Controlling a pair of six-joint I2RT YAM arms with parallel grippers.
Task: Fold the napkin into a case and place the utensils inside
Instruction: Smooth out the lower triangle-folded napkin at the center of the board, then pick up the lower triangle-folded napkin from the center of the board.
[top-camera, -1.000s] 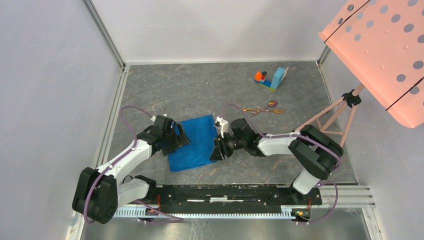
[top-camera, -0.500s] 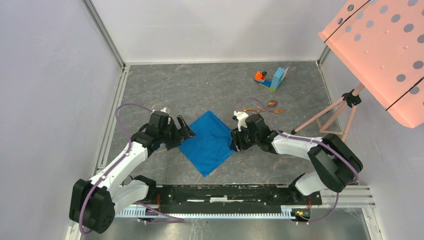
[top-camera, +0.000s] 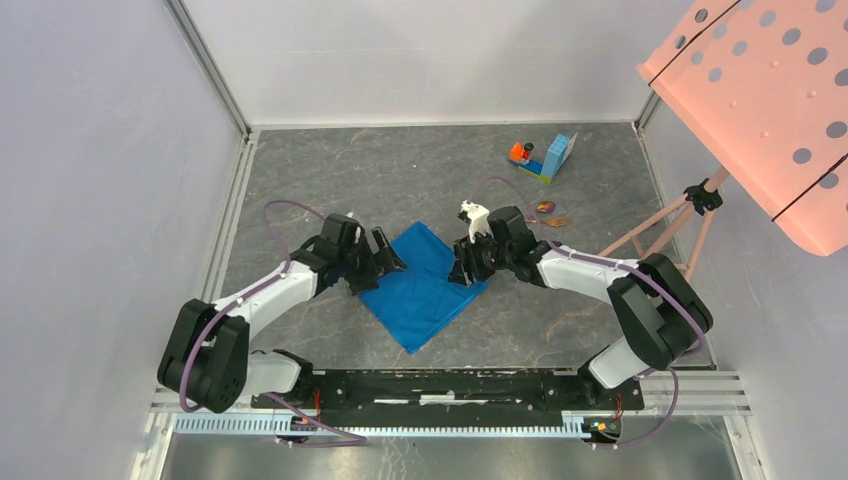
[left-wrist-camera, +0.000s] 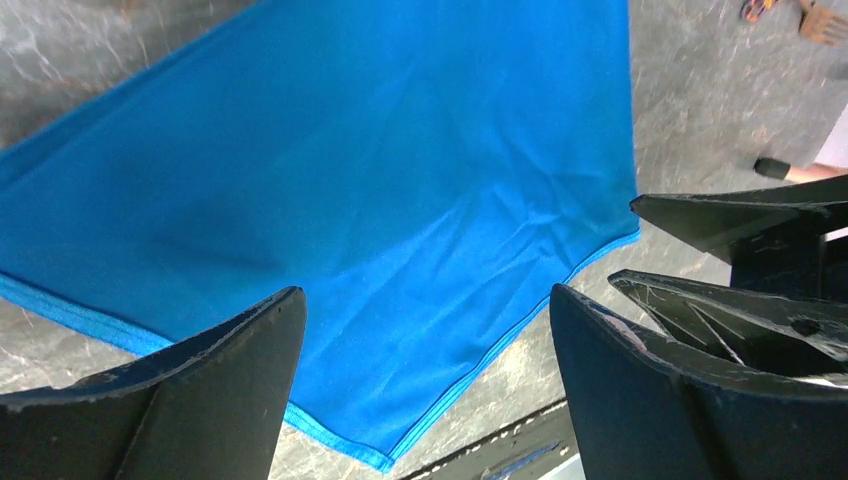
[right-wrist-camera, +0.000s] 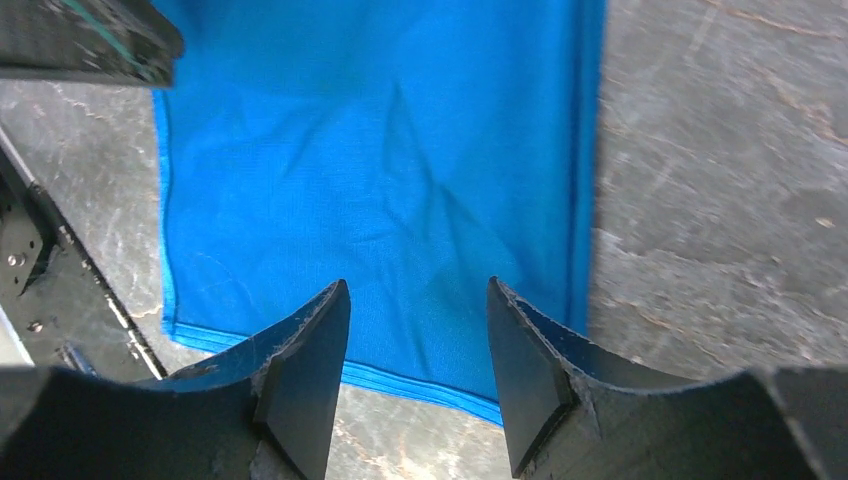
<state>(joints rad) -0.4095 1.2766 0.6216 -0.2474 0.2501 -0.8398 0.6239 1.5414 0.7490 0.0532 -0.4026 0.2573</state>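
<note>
Napkin (top-camera: 425, 285) lies flat mid-worktop (top-camera: 350, 180), no case formed yet. Left pincer (top-camera: 390, 260) gapes wide and right pincer (top-camera: 465, 270) stands half open, both empty at its side corners. Utensils (top-camera: 550, 213) lie far right, not yet placed.

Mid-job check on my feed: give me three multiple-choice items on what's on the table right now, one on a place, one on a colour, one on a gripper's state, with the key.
1. Where does the napkin lie?
A. Flat on the table, between the left gripper and the right gripper
B. Hanging off the table's near edge
C. Piled in the table's far left corner

2. What colour is the napkin?
A. Red
B. Bright blue
C. White

3. How do the left gripper's fingers stand?
A. Shut on the napkin's corner
B. Shut on nothing
C. Wide apart, nothing between them

Key: 1 A, the top view shows it spread between both grippers; 2 B, every view shows bright blue cloth; 3 C, the left wrist view shows a wide gap with the cloth lying below.
</note>
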